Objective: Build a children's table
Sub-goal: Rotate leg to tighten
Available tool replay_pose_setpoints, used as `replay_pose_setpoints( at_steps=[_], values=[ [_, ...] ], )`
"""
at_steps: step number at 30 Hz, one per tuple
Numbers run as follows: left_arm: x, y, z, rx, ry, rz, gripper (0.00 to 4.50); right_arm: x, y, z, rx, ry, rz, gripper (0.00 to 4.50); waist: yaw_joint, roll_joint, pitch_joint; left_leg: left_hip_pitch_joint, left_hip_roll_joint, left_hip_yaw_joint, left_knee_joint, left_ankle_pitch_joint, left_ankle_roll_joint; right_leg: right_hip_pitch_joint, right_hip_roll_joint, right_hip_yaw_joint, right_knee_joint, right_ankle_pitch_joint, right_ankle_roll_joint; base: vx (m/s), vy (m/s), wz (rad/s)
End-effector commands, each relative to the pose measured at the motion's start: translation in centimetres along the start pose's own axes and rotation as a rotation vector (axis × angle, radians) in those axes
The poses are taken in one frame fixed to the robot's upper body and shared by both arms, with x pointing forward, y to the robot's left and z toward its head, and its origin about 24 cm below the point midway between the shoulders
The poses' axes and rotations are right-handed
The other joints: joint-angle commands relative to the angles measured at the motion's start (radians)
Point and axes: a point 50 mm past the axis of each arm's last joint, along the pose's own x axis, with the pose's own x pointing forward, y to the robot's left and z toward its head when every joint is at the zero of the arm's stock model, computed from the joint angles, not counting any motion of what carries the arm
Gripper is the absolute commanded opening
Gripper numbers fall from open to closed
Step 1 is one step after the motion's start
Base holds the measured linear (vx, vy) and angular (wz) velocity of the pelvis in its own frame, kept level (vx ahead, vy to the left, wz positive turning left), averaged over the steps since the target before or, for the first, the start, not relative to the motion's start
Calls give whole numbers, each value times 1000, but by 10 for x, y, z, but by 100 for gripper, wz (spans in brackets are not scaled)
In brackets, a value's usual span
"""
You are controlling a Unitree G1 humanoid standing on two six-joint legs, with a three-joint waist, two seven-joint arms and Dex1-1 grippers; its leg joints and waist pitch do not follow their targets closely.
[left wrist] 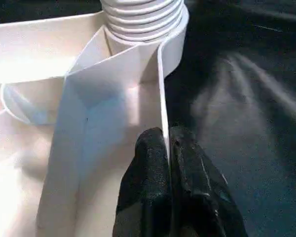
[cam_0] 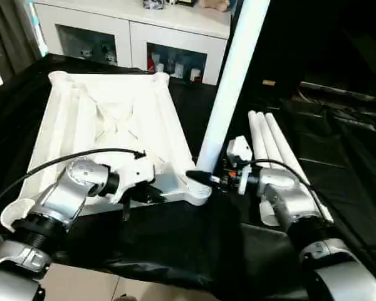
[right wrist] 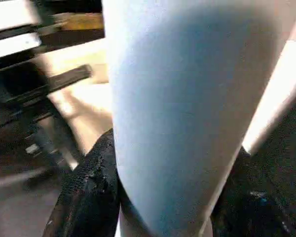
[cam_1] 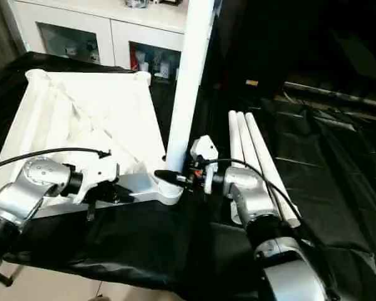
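You have one leg [cam_0: 229,88] standing in the top's [cam_0: 113,119] lower-centre corner socket [cam_0: 197,191], right gripper [cam_0: 208,179] clamped on it (left gripper [left wrist: 167,148] pinches the rim), three legs [cam_0: 269,141] waiting at right.

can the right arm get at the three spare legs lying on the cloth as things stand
Probably not right now. The right claw is shut on the upright leg standing in the tabletop's corner socket. The spare legs lie close beside that arm, its forearm and cable over their near part.

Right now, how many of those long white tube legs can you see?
4. One leg stands in the tabletop's near corner socket, gripped by the right gripper. Three spare legs lie side by side on the black cloth to the right.
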Motion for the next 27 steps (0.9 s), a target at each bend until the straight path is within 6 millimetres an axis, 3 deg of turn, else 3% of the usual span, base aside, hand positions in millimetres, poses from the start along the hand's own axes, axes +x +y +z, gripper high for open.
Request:
replay_pose_setpoints(
  at_steps=[1, 7, 8, 9, 10, 11, 12, 14, 15, 17, 21, 27],
  values=[
    [6, 2, 18, 24, -39, 6, 0, -23, -8, -49, 96, 225, -214, 189, -8, 25, -25, 9, 50, -28, -80, -391, -37, 14, -110, 59, -106, -539, -105, 0, 0, 0],
    [23, 22, 28, -148, 11, 288, 0, 11, 7, -63, 241, 277, -556, 189, -32, 25, -26, 17, 44, -35, -75, -458, -50, -2, -110, 52, -118, -627, -70, 0, 0, 0],
    [27, 22, 29, -157, 24, 303, 0, 16, 10, -64, 261, 289, -586, 189, -32, 24, -22, 15, 43, -38, -75, -466, -47, -2, -111, 48, -124, -648, -59, 0, 0, 0],
    [33, 20, 32, -157, 35, 311, 0, 24, 14, -63, 280, 294, -620, 189, -35, 27, -22, 21, 40, -38, -73, -490, -47, -8, -109, 44, -131, -675, -40, 0, 0, 0],
    [39, 18, 36, -164, 40, 316, 0, 33, 20, -61, 325, 287, -638, 189, -32, 33, -15, 23, 38, -42, -75, -516, -45, -12, -111, 39, -138, -686, -30, 0, 0, 0],
    [39, 18, 36, -164, 40, 316, 0, 33, 20, -61, 325, 287, -638, 189, -40, 33, -15, 32, 37, -46, -74, -563, -40, -13, -106, 26, -147, -700, -18, 0, 0, 0],
    [46, 14, 41, -169, 42, 318, 0, 47, 28, -55, 355, 278, -650, 189, -42, 38, -15, 30, 39, -50, -79, -586, -38, -3, -109, 15, -151, -688, -17, 0, 0, 0],
    [48, 14, 41, -170, 47, 326, 0, 51, 31, -52, 354, 279, -651, 189, -48, 40, -15, 22, 44, -57, -87, -602, -39, 8, -113, 3, -150, -661, -15, 0, 0, 0],
    [49, 14, 41, -172, 56, 339, 0, 56, 33, -50, 345, 282, -658, 189, -54, 53, -11, 30, 49, -65, -96, -672, -49, 9, -111, -9, -152, -607, -28, 0, 0, 0],
    [49, 14, 41, -173, 57, 340, 0, 56, 34, -50, 345, 283, -659, 189, -54, 53, -11, 33, 49, -67, -99, -700, -52, 11, -114, -12, -155, -593, -31, 0, 0, 0],
    [48, 16, 38, -188, 77, 368, 0, 64, 41, -47, 331, 289, -649, 189, -55, 49, -6, 45, 42, -65, -91, -704, -47, -2, -121, -18, -173, -669, -11, 0, 0, 0],
    [46, 18, 36, -186, 84, 376, 0, 65, 40, -47, 339, 287, -651, 189, -56, 52, -6, 44, 45, -68, -99, -726, -46, 1, -121, -19, -174, -658, -4, 0, 0, 0]
  ],
)
